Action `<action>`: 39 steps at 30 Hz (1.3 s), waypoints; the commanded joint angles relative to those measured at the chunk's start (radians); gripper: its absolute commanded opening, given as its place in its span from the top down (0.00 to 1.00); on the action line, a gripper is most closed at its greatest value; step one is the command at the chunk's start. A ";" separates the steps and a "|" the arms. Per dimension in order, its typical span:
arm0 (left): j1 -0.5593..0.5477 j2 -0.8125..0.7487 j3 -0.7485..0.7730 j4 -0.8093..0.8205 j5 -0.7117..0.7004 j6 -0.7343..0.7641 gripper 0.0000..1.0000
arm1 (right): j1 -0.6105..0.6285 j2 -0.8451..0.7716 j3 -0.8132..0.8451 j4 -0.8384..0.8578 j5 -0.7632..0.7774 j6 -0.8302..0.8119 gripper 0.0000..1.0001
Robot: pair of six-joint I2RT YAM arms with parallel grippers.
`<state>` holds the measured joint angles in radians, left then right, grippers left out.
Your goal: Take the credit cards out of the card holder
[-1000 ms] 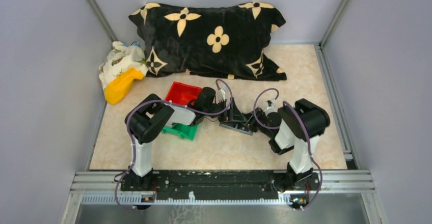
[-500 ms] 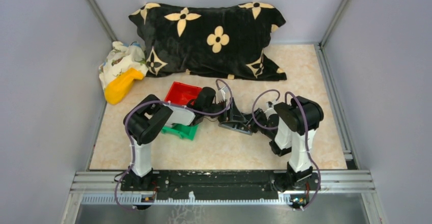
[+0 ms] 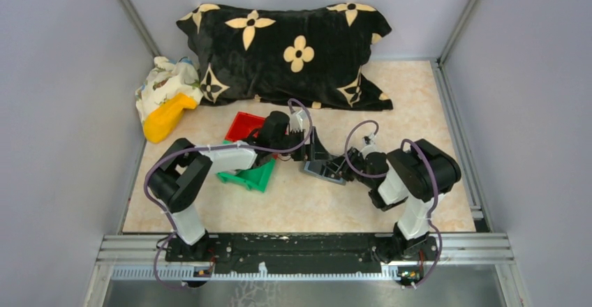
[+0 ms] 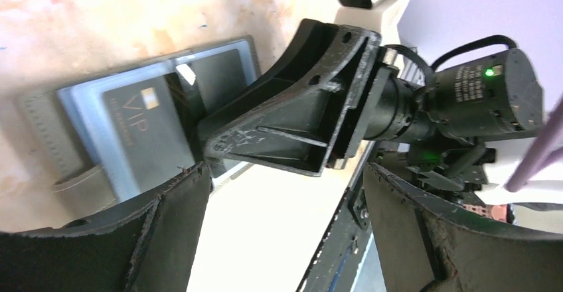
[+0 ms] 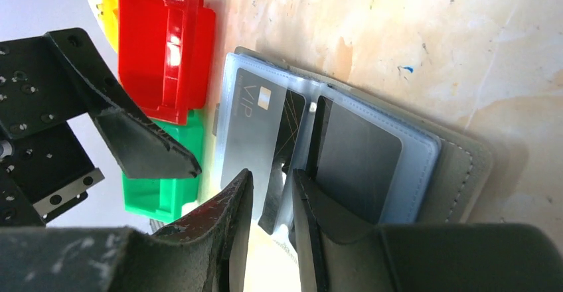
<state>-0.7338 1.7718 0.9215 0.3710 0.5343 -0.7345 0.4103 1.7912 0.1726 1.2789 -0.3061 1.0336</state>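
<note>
The card holder (image 3: pixel 323 170) lies open on the table, a grey wallet with blue-grey pockets (image 5: pixel 425 152). A grey VIP card (image 5: pixel 251 129) sits in its left pocket and also shows in the left wrist view (image 4: pixel 147 136). A dark card (image 5: pixel 287 147) stands partly out at the fold. My right gripper (image 5: pixel 272 196) is down on the holder, jaws a narrow gap apart around the dark card's lower edge. My left gripper (image 4: pixel 285 229) is wide open and empty, well above the table beside the holder, facing the right gripper (image 4: pixel 279 123).
A red bin (image 3: pixel 242 126) and a green bin (image 3: pixel 250 176) stand left of the holder, under the left arm. A black flowered pillow (image 3: pixel 293 49) fills the back. A yellow object (image 3: pixel 166 117) and a patterned cloth (image 3: pixel 164 80) lie at the back left.
My left arm has lifted its gripper a little, its elbow swinging down and left, the gripper edging back. My right arm's elbow has shifted right. The holder has stayed put.
</note>
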 commanded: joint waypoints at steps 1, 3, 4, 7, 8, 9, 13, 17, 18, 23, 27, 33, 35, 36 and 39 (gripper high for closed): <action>0.033 -0.011 -0.012 -0.064 -0.051 0.069 0.10 | 0.004 -0.031 0.010 -0.241 0.076 -0.107 0.70; 0.049 -0.007 -0.030 -0.063 -0.060 0.077 0.10 | 0.004 -0.039 0.014 -0.252 0.078 -0.110 0.70; 0.054 -0.004 -0.036 -0.061 -0.064 0.080 0.10 | 0.004 -0.039 0.016 -0.254 0.077 -0.111 0.70; 0.060 0.025 -0.036 -0.058 -0.063 0.084 0.10 | 0.005 -0.038 0.018 -0.256 0.076 -0.111 0.70; 0.060 0.037 -0.036 -0.052 -0.055 0.081 0.10 | 0.005 -0.035 0.018 -0.254 0.075 -0.110 0.70; 0.060 0.050 -0.036 -0.045 -0.048 0.077 0.10 | 0.007 -0.035 0.018 -0.254 0.075 -0.109 0.70; 0.060 0.095 -0.038 -0.018 -0.029 0.063 0.10 | 0.007 -0.041 0.018 -0.255 0.073 -0.106 0.70; 0.060 0.115 -0.041 -0.008 -0.025 0.061 0.10 | 0.008 -0.041 0.021 -0.261 0.075 -0.110 0.70; 0.061 0.118 -0.040 -0.007 -0.023 0.061 0.10 | 0.008 -0.041 0.023 -0.262 0.075 -0.109 0.70; 0.060 0.130 -0.037 -0.005 -0.018 0.058 0.10 | 0.012 -0.035 0.035 -0.261 0.067 -0.110 0.70; 0.061 0.138 -0.035 -0.004 -0.014 0.057 0.10 | 0.011 -0.033 0.036 -0.241 0.058 -0.105 0.70; 0.060 0.143 -0.036 -0.002 -0.011 0.055 0.10 | 0.012 -0.047 0.029 -0.236 0.054 -0.098 0.90; 0.060 0.145 -0.037 0.001 -0.007 0.052 0.10 | 0.012 -0.055 0.026 -0.241 0.055 -0.098 0.93; 0.060 0.148 -0.038 0.004 -0.007 0.050 0.10 | 0.011 -0.062 0.025 -0.243 0.055 -0.098 0.94; 0.060 0.164 -0.033 0.019 0.002 0.041 0.10 | 0.012 -0.091 0.018 -0.260 0.056 -0.103 0.99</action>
<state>-0.6716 1.8763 0.8948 0.4179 0.5480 -0.6937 0.4168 1.7325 0.2111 1.1244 -0.2764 0.9714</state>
